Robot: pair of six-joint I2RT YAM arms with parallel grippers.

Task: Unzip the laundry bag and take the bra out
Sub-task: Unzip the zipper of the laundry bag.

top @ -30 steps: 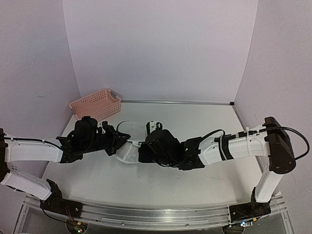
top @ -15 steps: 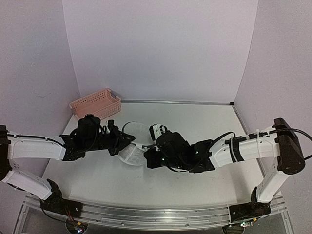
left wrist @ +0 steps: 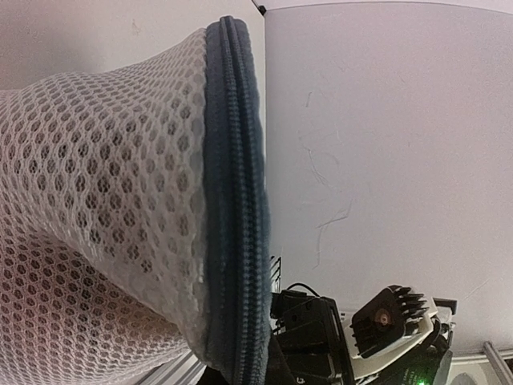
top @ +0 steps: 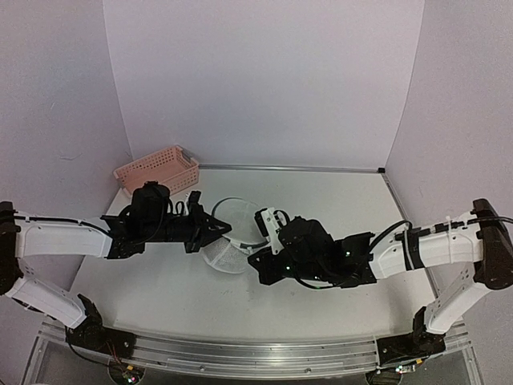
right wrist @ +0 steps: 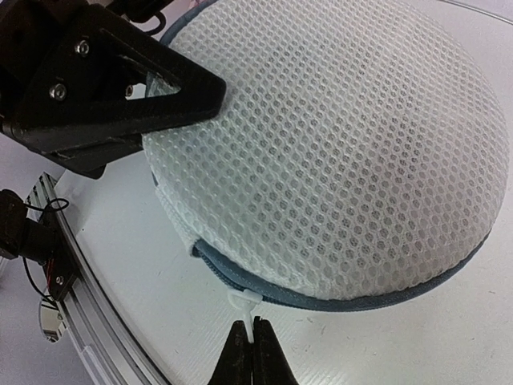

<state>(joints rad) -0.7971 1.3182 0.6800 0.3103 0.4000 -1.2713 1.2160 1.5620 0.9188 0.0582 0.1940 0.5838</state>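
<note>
White tabletop (top: 337, 200), pale walls (top: 264, 80): the right gripper (right wrist: 252, 335) is pinched tight on the small white plastic zip pull (right wrist: 244, 302) at the dark grey rim of the white mesh drum-shaped laundry bag (right wrist: 337, 152), mid-table. The left gripper (top: 223, 230) clamps the bag's edge close to the pull. Back-left sits a pink plastic lattice basket (top: 157, 170).

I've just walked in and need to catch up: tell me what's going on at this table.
The left gripper is clamped on the rim of a small white mesh drum-shaped laundry bag with a dark grey zip, steadying it. The right gripper pinches the white zip pull at the bag's edge. No bra is in sight yet. A pink plastic lattice basket sits apart at the back left.
</note>
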